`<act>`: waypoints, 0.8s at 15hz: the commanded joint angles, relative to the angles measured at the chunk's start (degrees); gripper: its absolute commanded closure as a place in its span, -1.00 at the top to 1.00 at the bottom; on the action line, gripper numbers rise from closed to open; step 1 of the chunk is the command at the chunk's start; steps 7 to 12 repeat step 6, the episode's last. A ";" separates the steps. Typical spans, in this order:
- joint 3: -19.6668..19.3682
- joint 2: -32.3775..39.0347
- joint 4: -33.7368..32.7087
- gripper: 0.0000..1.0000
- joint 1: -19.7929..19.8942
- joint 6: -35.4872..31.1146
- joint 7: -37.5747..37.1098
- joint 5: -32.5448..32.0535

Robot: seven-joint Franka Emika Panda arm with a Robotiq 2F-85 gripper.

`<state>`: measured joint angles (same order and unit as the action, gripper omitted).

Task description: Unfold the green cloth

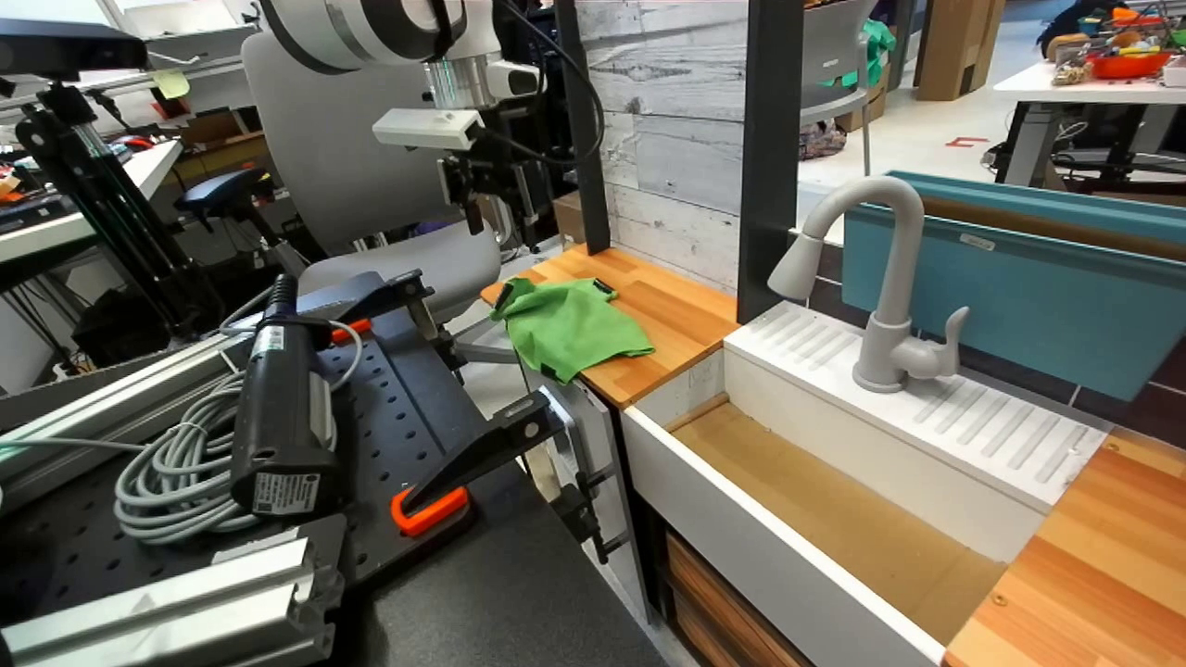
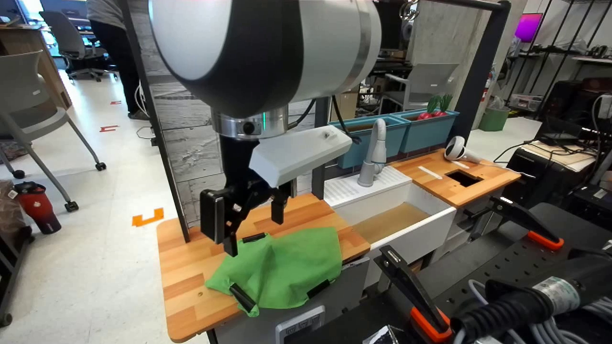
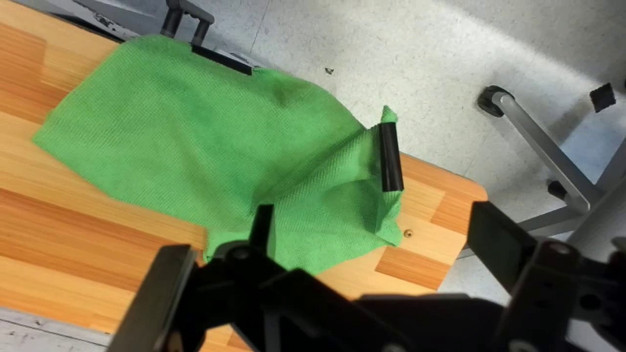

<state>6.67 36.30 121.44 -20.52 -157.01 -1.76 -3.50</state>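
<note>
Your claw (image 2: 254, 232) gapes wide, holding nothing; the cloth (image 2: 299, 263) lies below it, long axis along the counter (image 2: 189, 272), stretching toward the sink (image 2: 420, 242).

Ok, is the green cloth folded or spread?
Partly spread: the green cloth lies broad but creased, bunched beside one black strip.
</note>
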 commanded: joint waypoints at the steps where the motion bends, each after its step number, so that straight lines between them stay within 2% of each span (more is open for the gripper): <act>1: 0.62 -0.01 0.12 1.00 0.69 0.16 -0.56 -0.85; 12: 0.70 0.00 0.35 1.00 0.69 0.15 -0.56 -0.84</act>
